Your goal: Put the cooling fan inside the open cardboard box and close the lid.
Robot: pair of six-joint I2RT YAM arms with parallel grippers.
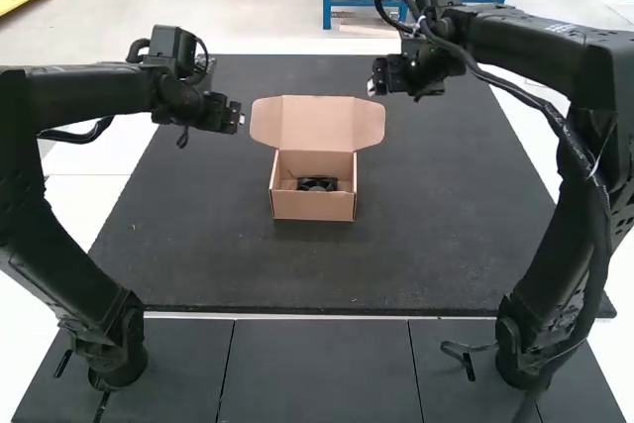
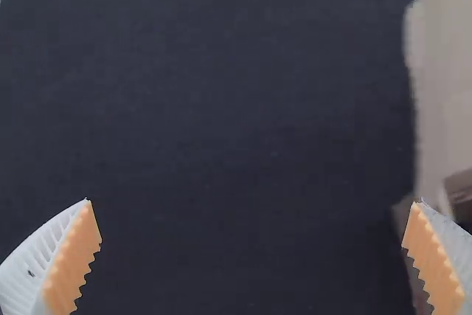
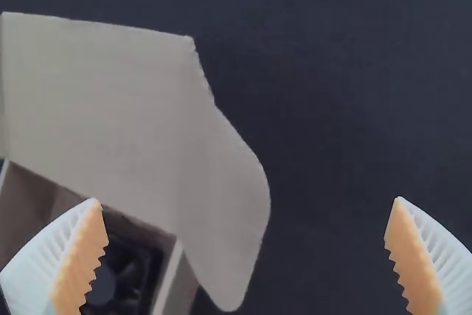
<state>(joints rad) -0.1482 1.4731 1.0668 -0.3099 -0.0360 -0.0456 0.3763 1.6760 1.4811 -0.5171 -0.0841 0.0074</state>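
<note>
High view: fan in the box, lid up, both grippers empty

High view puts the cardboard box at the middle of the black mat, opening upward. The fan lies dark on its floor, so you can log the first half of the task as done, by my reading. The lid stands up from the rear wall, its rounded side tabs flaring out to either side.

The left gripper hangs just beside the lid's left tab. The right gripper sits higher, near the right tab. Neither touches cardboard. Flanking the lid like this looks like a sensible start for folding it down.

Left wrist view: the orange pads are spread wide, with bare mat between them. Right wrist view: the pads are equally wide apart, nothing pinched, with the lid and a glimpse of the fan below.

Judgement for your next move: the lid wants a push forward and down from behind its top edge, with the tabs guided inside the side walls. The box looks light and may skate on the mat, so consider bracing the front wall with the other arm
</note>
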